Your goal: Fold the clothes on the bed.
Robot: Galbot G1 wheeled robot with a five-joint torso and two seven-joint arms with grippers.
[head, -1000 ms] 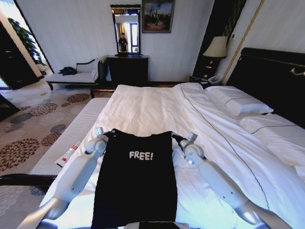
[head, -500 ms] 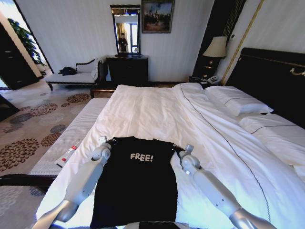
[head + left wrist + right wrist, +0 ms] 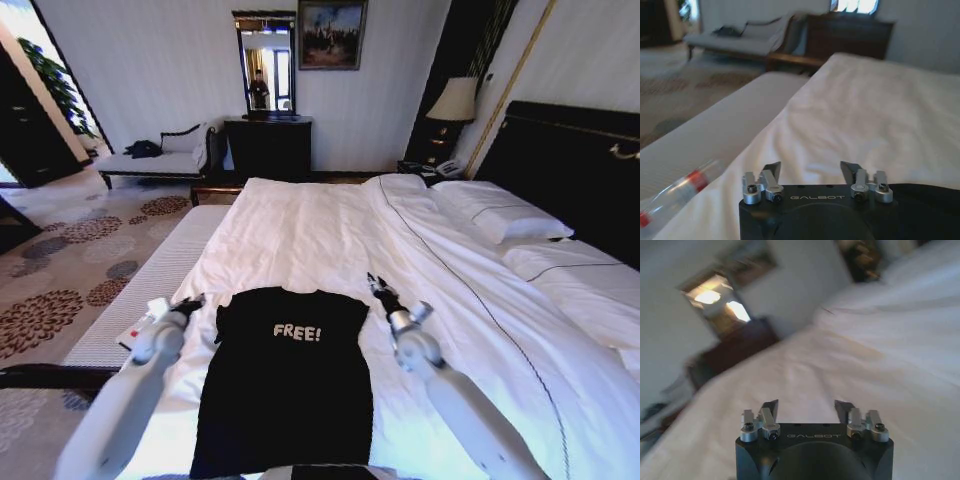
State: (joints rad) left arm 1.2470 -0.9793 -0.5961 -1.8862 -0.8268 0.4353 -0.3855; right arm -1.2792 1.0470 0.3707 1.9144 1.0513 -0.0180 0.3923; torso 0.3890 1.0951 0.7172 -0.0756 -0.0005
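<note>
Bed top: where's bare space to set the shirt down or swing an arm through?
Widest free stretch: white duvet between the T-shirt collar and the far bed edge. Another runs between the right gripper and the pillows. Tighter by the left gripper, near the bed's edge, where a small tube lies.

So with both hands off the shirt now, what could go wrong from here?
Both the left hand and right hand are open, flanking the black T-shirt.
1. The shirt's top edge looks bunched and uneven, so the next fold may come out crooked.
2. Regrasping could pinch the white duvet along with the fabric.
3. The small tube near the left hand could get knocked.
</note>
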